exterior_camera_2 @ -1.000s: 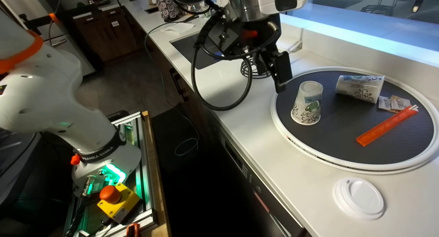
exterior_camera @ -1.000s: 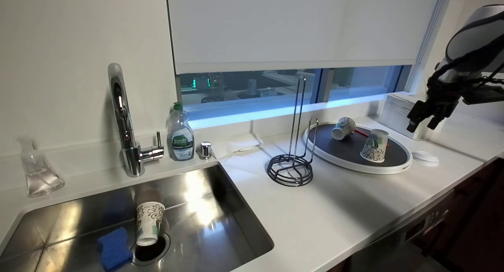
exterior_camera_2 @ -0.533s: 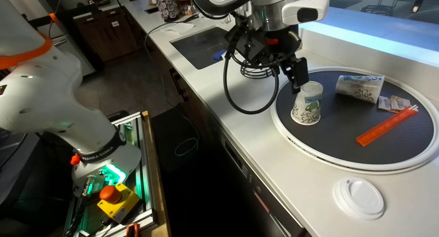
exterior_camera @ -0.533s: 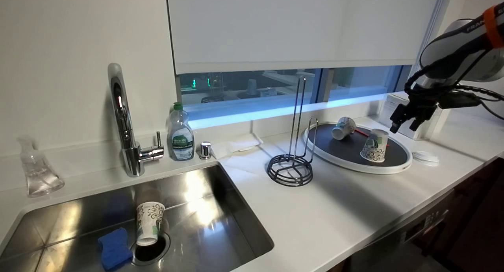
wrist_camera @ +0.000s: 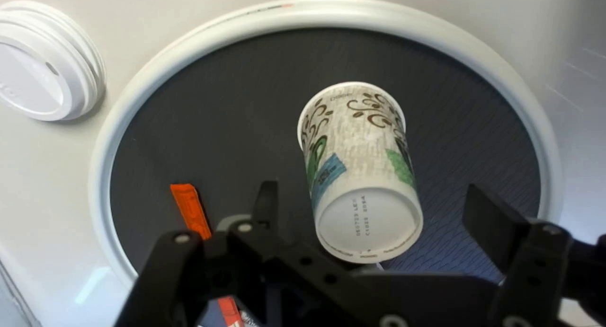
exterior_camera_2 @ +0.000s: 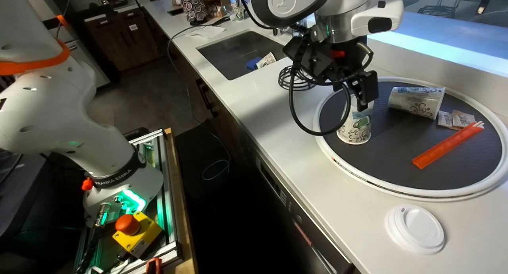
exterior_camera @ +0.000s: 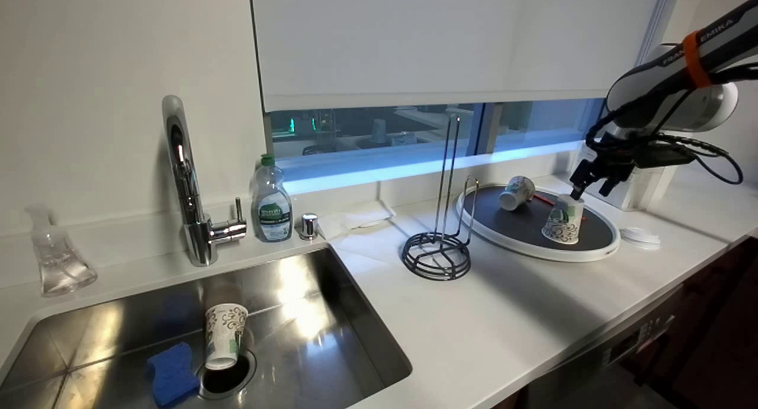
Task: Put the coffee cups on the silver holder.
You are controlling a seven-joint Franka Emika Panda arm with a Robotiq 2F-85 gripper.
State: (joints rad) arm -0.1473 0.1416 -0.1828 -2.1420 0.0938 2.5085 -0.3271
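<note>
Coffee cup, upturned (wrist_camera: 360, 168): stood mouth down on the round tray (wrist_camera: 331, 13), free of any grip.
Coffee cup, lying (exterior_camera_2: 416, 102): rested on its side on that tray, near the upturned one but apart from it.
Coffee cup, sink (exterior_camera: 225, 338): lay on its side in the sink (exterior_camera: 331, 361).
Gripper (exterior_camera: 590, 190): jaws stood wide apart, holding nothing, by the upturned base; the wrist view put that cup between the fingers (wrist_camera: 494, 227); contact we could not tell.
Silver holder (exterior_camera: 439, 238): stood on the counter (exterior_camera: 450, 326) between tray and sink, no cup on it.
Step in hand: we judged it the approach; we advised centring the cup, going lower on its side, then squeezing softly, since thin paper might dent.
Carry: we favoured mouth down, lifted above the holder's tall loop before crossing.
Edges: back wall (exterior_camera_2: 460, 75) rose behind the tray; sink lip ran past the holder.
Room: widest, we judged, along the counter's front side, with the hanging cable loop (exterior_camera_2: 319, 134) watched.
</note>
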